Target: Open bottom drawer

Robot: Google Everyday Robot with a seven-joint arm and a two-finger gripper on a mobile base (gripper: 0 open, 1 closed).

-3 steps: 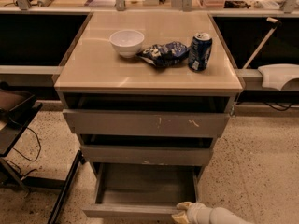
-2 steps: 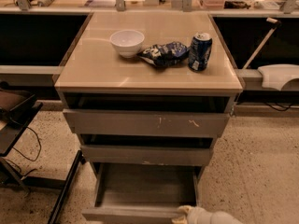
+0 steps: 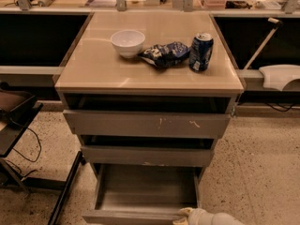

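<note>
The claw (image 3: 185,215) sat low, at the near edge of the room. Speckled terrazzo floor (image 3: 262,163) spread out on either side of it. Off to its left stood a black-framed stand (image 3: 14,121) with a cable (image 3: 33,144) trailing below. Well beyond the claw, a long counter (image 3: 56,8) ran across above dark recesses, under warm yellowish light.

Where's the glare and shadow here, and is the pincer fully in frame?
Camera view: warm light leaves a soft sheen on the tabletop. Camera view: the gap above the top drawer falls into black shadow, while the bottom drawer tray is dim but readable. Camera view: the pincer sits at the lower edge by that drawer's front right corner, cut off by the frame.
</note>
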